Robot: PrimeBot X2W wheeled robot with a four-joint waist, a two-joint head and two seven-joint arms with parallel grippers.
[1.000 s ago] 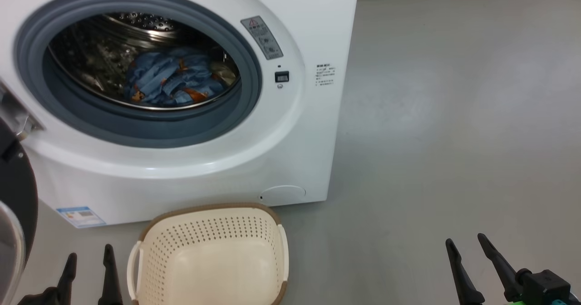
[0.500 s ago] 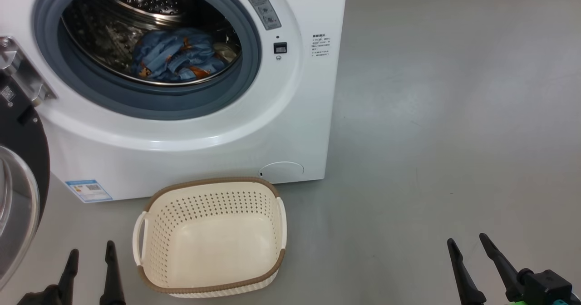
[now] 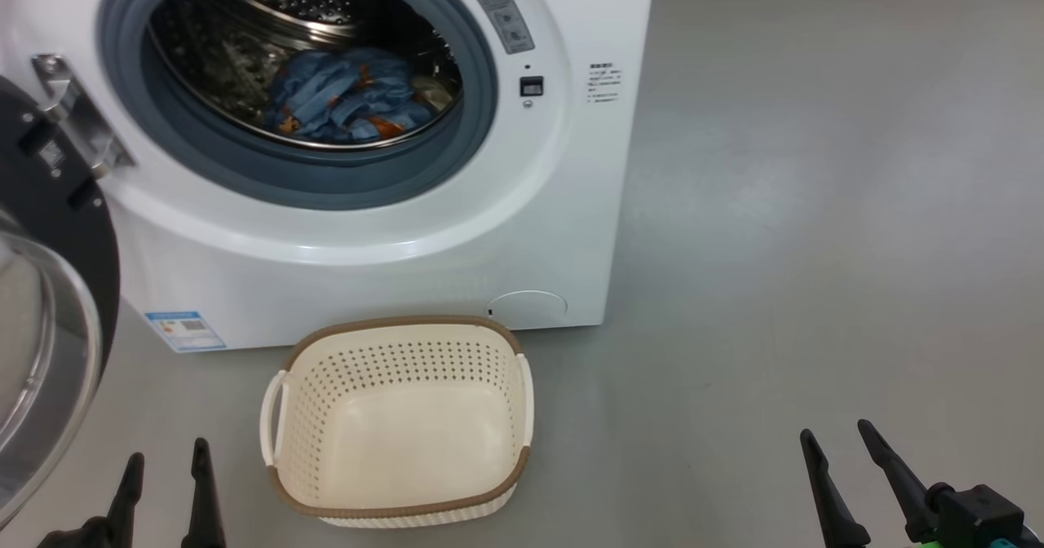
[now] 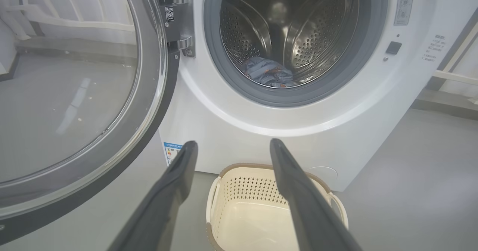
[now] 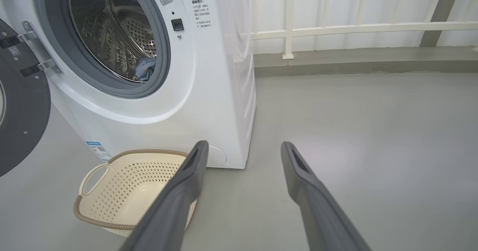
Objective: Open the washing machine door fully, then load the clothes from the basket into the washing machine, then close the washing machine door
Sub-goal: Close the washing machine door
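Observation:
The white washing machine (image 3: 391,230) stands with its door (image 3: 49,303) swung wide open to the left, glass bowl facing out (image 4: 71,94). Blue printed clothes (image 3: 347,99) lie inside the steel drum, also seen as clothes (image 4: 269,73) in the left wrist view. The cream basket (image 3: 400,483) sits on the floor in front of the machine with nothing in it. My left gripper (image 3: 163,462) is open, low at the basket's left. My right gripper (image 3: 840,438) is open, far to the right over bare floor. Both hold nothing.
Grey floor (image 3: 816,205) spreads to the right of the machine. A white railing (image 5: 358,28) and a low kerb run along the back wall. The open door (image 5: 20,105) takes up the room left of the machine.
The head camera has shifted, so the machine and basket sit a little further right and higher in view, with more of the door showing. Both grippers stay open.

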